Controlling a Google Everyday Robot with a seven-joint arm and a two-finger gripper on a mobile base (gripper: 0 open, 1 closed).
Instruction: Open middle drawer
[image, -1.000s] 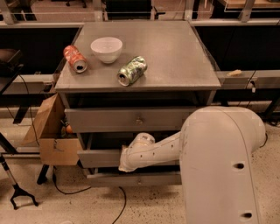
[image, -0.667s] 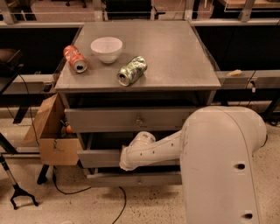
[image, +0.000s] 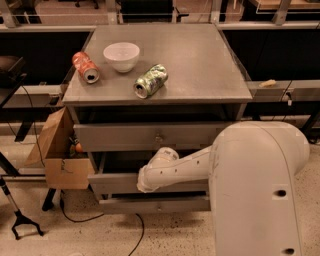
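The middle drawer (image: 112, 183) sits between the top drawer (image: 125, 137) and the bottom drawer (image: 150, 205) of the grey cabinet, with a dark gap showing above its front. Its front and that gap look the same as a second ago, but the arm has shifted slightly. The gripper (image: 146, 181) is at the centre of the drawer's front, hidden behind the white wrist, so whether it is spread or closed cannot be told. The arm (image: 190, 165) reaches in from the right, sloping slightly down to the left across the drawer front. On the cabinet top (image: 200, 65) stand a bowl (image: 121, 56), a red can (image: 85, 67) and a green can (image: 150, 80), both cans lying on their sides.
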